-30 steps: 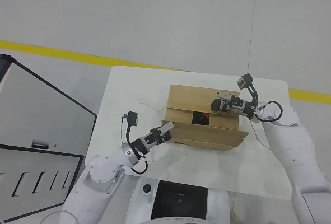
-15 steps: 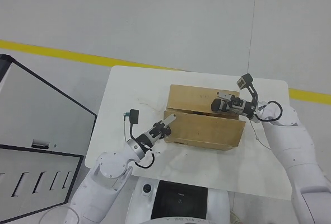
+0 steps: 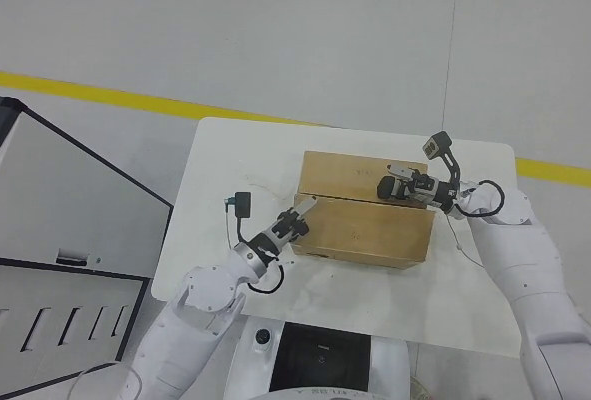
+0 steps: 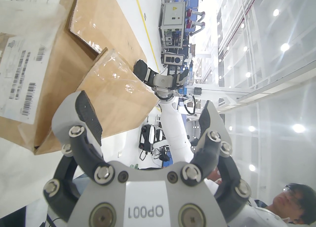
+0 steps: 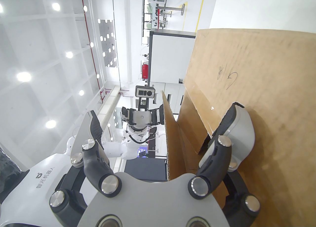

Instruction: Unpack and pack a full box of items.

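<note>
A brown cardboard box (image 3: pixel 365 210) sits in the middle of the white table (image 3: pixel 235 160), its two long top flaps lying nearly flat and meeting along the middle. My left gripper (image 3: pixel 297 222) is open at the box's left end, beside the near flap's corner. The left wrist view has this gripper (image 4: pixel 148 119) open, with the box (image 4: pixel 81 40) and its white labels (image 4: pixel 22 72) close by. My right gripper (image 3: pixel 390 188) is open on top of the far flap near the seam. In the right wrist view, one of its fingers (image 5: pixel 237 119) rests on the far flap (image 5: pixel 259 70).
Left of the table stands a dark-framed cabinet with a pale panel (image 3: pixel 65 200). A yellow line (image 3: pixel 95 95) crosses the floor behind the table. Bare table surface lies left of the box and along the near edge (image 3: pixel 375 300).
The near flap has swung from hanging open to lying almost flat over the opening, hiding the dark contents. My left gripper moved toward the box with it. The right arm kept still.
</note>
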